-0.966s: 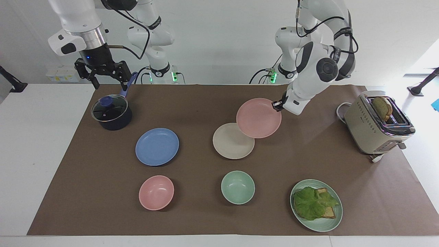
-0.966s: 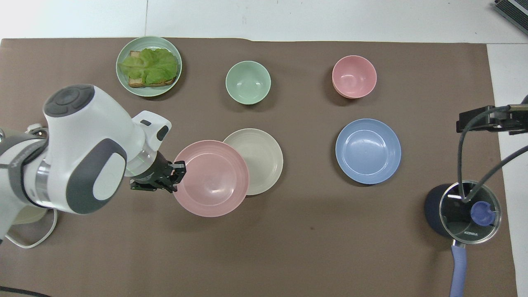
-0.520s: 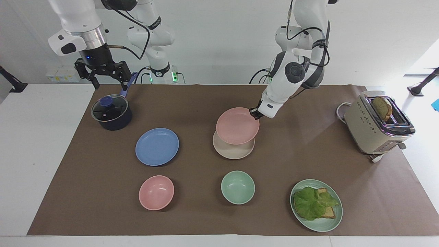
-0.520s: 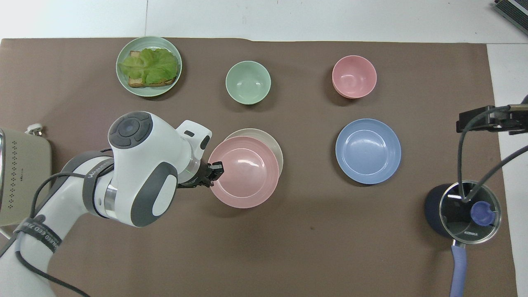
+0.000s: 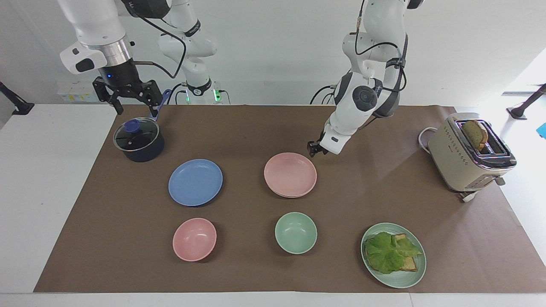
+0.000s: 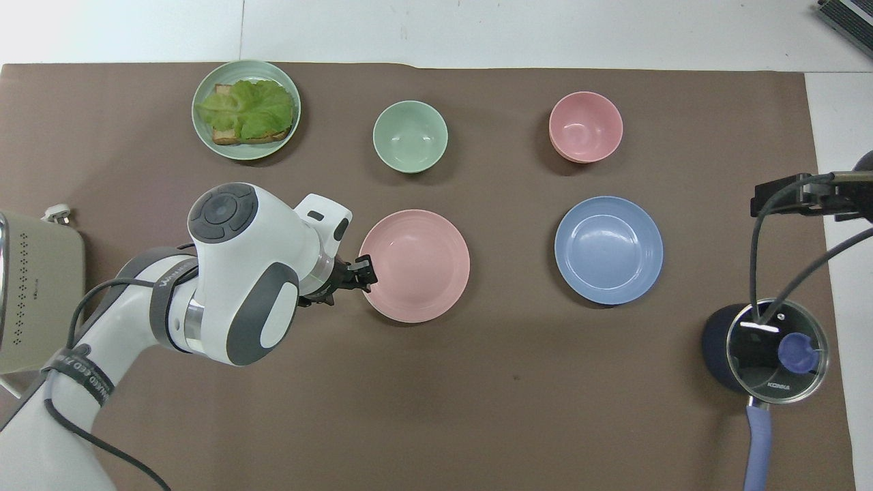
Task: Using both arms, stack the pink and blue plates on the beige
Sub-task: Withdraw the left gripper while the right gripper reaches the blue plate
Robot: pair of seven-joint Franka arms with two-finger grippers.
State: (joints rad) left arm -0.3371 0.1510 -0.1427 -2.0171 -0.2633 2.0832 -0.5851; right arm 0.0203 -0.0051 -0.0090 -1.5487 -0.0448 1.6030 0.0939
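The pink plate (image 5: 290, 174) lies flat on the beige plate (image 5: 294, 196), of which only a thin rim shows beneath it, in the middle of the brown mat (image 5: 256, 132), while my left gripper (image 5: 314, 149) hangs just beside the plate's rim on the side toward the toaster (image 5: 467, 155), off the plate, its fingers parted and holding nothing. The blue plate (image 5: 195, 182) sits alone on the mat toward my right arm's end, well apart from the stack. My right gripper (image 5: 128, 94) waits above the lidded pot (image 5: 138, 139), fingers spread wide and empty.
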